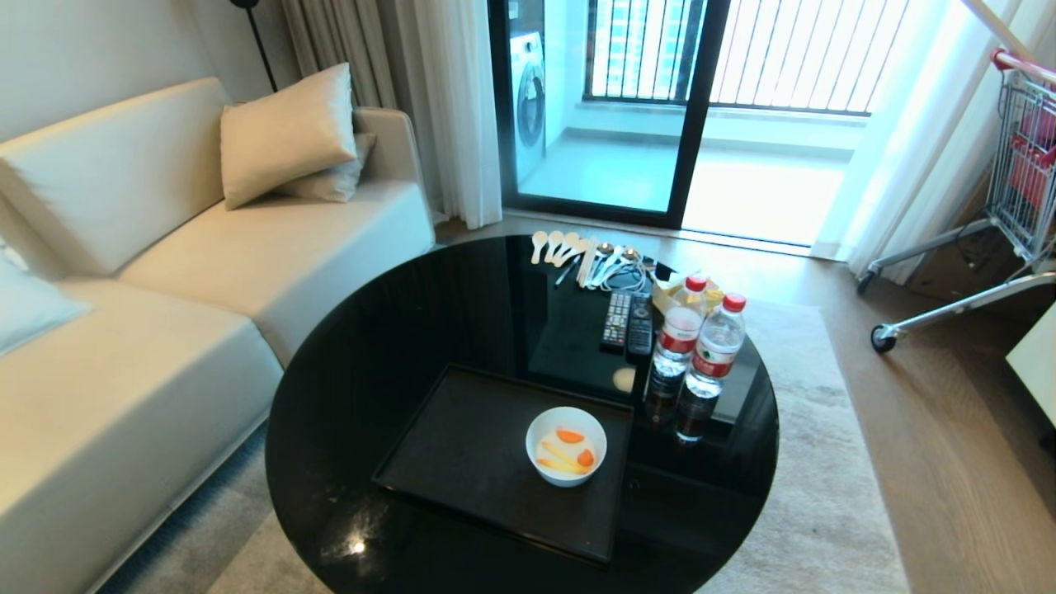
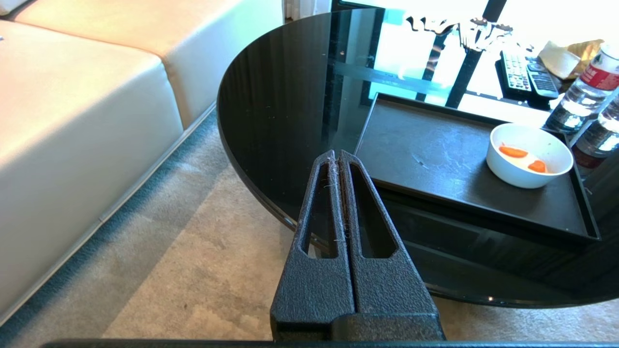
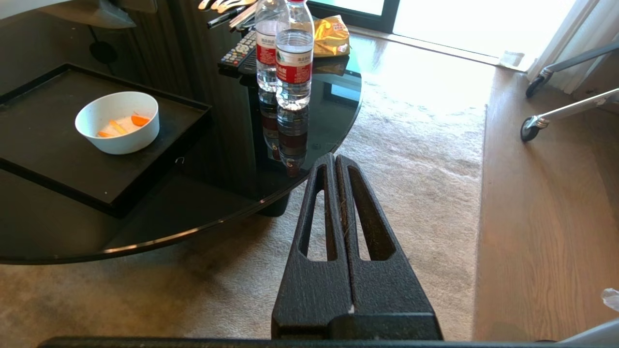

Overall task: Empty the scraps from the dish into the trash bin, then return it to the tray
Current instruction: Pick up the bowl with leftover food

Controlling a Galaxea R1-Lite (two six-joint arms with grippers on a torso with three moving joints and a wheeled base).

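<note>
A small white dish (image 1: 566, 445) stands at the right side of the black tray (image 1: 462, 462) on a round black glass table (image 1: 363, 346). Orange and yellow scraps (image 1: 568, 452) lie inside the dish (image 2: 529, 154) (image 3: 117, 122). The trash bin is out of view. My left gripper (image 2: 337, 153) hangs shut and empty off the table's near left edge, short of the tray (image 2: 435, 159). On the near right side, my right gripper (image 3: 334, 157) is shut and empty over the rug, apart from the tray (image 3: 48, 145). Neither arm shows in the head view.
Two water bottles (image 1: 697, 355) stand right of the tray, with two remotes (image 1: 627, 320), a yellow packet and spoons (image 1: 577, 252) behind. A cream sofa (image 1: 165, 313) lies to the left. A shopping cart (image 1: 1015, 181) stands at far right on the wooden floor.
</note>
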